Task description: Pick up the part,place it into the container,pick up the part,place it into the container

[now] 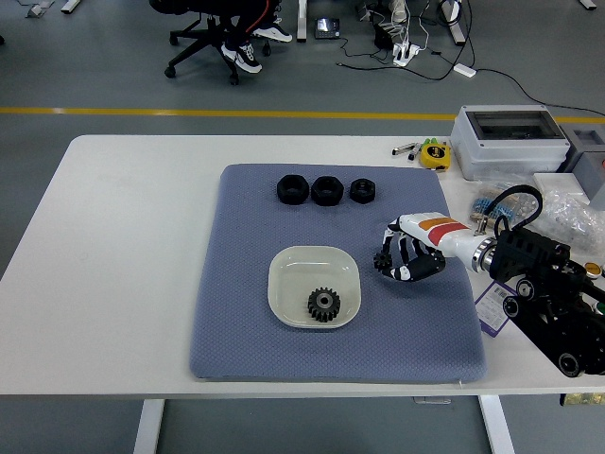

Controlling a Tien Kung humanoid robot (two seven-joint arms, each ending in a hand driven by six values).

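Observation:
A black toothed gear [323, 305] lies in the cream square bowl [284, 262] on the blue-grey mat [246, 322]. Three black nut-like parts [291, 190] [327, 190] [362, 190] stand in a row at the mat's far edge. My right hand [397, 261], white and black, hovers over the mat just right of the bowl. Its fingers are loosely bent and hold another small black toothed gear. The left arm does not show.
A grey plastic box [510, 140] stands at the table's far right, with a yellow tape measure [435, 153] and pens [406, 148] to its left. Clear bags of small parts [579, 210] lie behind my right arm. An office chair stands on the floor beyond the table.

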